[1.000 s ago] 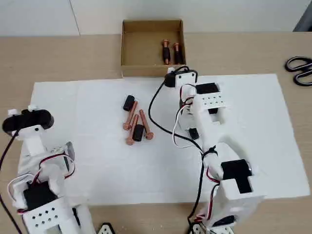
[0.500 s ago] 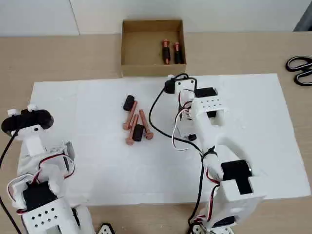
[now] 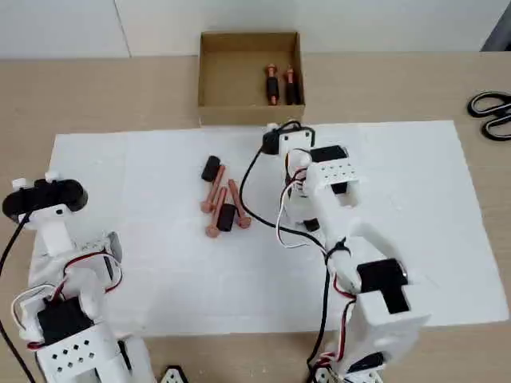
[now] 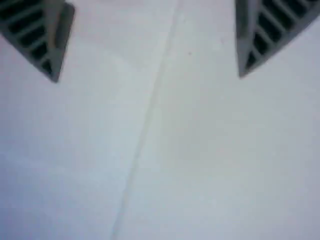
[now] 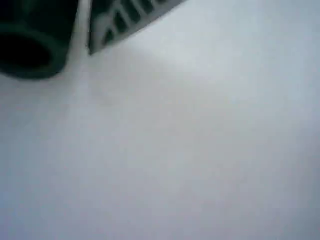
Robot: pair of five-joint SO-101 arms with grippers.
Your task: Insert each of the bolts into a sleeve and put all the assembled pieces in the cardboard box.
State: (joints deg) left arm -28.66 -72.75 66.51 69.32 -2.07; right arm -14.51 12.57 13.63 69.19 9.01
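Right pincer (image 5: 82, 47) clamped on black sleeve (image 5: 30, 45), loose bolts (image 3: 220, 199) to its left, left pincer (image 4: 150, 45) gaping, empty

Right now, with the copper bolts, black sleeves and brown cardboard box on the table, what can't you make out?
Black-handled scissors: high view, cut off by the right edge.
Dark round shape: right wrist view, blurred and cut by the edge, unidentifiable.
Two assembled pieces in the brown cardboard box: high view, too small to judge fit.
Middle copper bolt and lower black sleeve: high view, too small to tell if touching.
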